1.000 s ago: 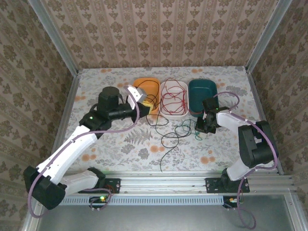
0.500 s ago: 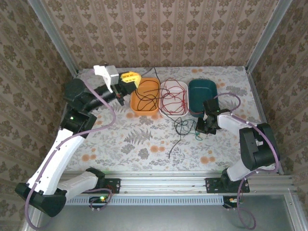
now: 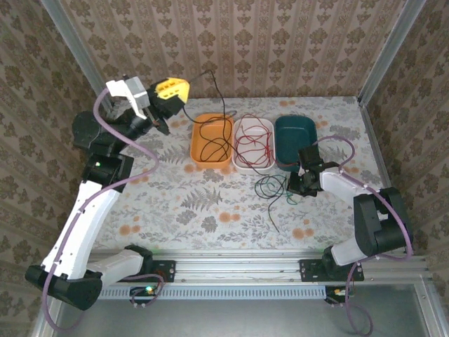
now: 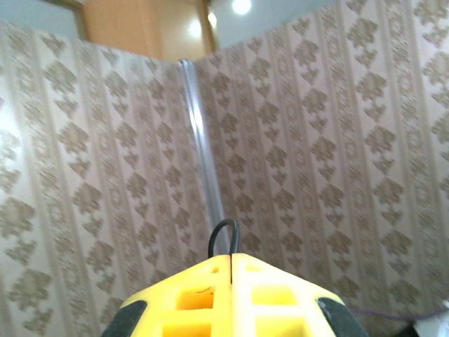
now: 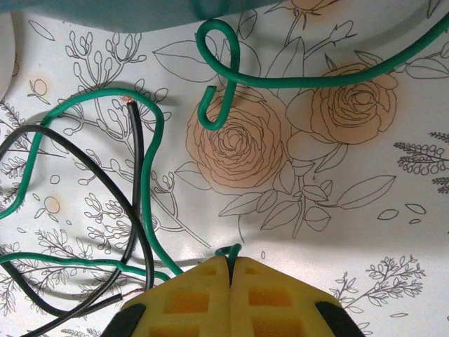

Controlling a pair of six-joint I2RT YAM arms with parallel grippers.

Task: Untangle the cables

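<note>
My left gripper (image 3: pixel 181 87) is raised high at the back left, shut on the black cable (image 3: pixel 271 216). A small loop of that black cable (image 4: pixel 224 222) pokes out above the left gripper (image 4: pixel 231 258). The strand arcs from it down into the orange tray (image 3: pixel 210 163), and its loose end trails on the table. My right gripper (image 3: pixel 293 185) rests low on the table in front of the teal tray (image 3: pixel 295 130), shut on the green cable (image 3: pixel 265 186). In the right wrist view the green cable (image 5: pixel 146 187) and the black cable (image 5: pixel 135 175) cross beside the right gripper (image 5: pixel 230 263). The red cable (image 3: pixel 252 137) lies coiled in the white tray (image 3: pixel 254 168).
The three trays stand in a row at the back middle. Patterned walls with metal posts close in the left, back and right sides. An aluminium rail runs along the near edge with both arm bases (image 3: pixel 231 268) on it.
My left arm has swung up and back to the left, lifting the black cable out of the tangle. Its loose end slid to the right. The right gripper stayed in place.
</note>
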